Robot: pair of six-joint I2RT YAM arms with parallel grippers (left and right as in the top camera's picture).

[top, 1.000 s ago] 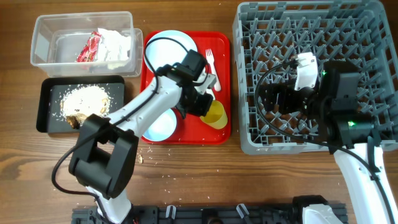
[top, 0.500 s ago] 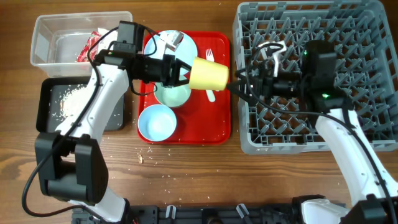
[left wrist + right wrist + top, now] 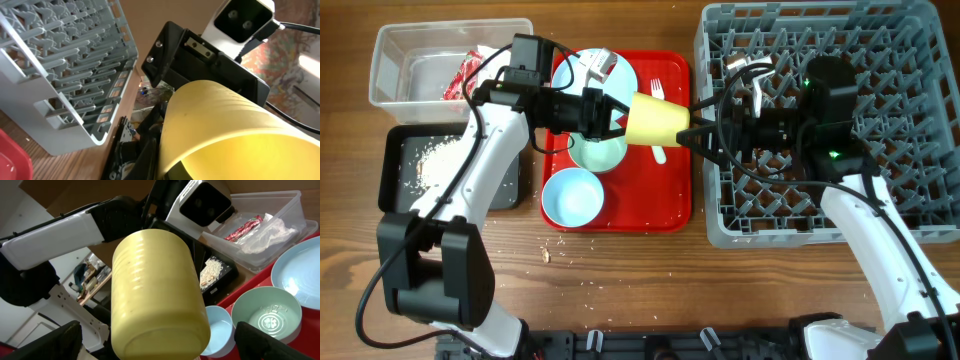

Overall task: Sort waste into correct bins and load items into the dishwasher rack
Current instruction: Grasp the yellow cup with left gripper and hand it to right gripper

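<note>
My left gripper (image 3: 618, 115) is shut on the rim of the yellow cup (image 3: 655, 120) and holds it on its side above the red tray (image 3: 672, 205). My right gripper (image 3: 697, 135) is open, with a finger on each side of the cup's base (image 3: 155, 280). In the left wrist view the cup (image 3: 225, 125) fills the lower right. The light-blue plate (image 3: 622, 75), two bowls (image 3: 598, 152) (image 3: 572, 197) and a white fork (image 3: 658, 92) lie on the tray. The grey rack (image 3: 920, 60) stands at the right.
The clear tub (image 3: 395, 60) at the back left holds the red-and-white wrapper (image 3: 460, 75) and the napkin (image 3: 280, 230). The black tray (image 3: 405, 165) in front of it holds food scraps (image 3: 440, 155). Crumbs (image 3: 548, 255) lie on the table.
My left arm has lifted the yellow cup off the red tray and turned it sideways. My right gripper has come left out of the rack to the cup's base.
</note>
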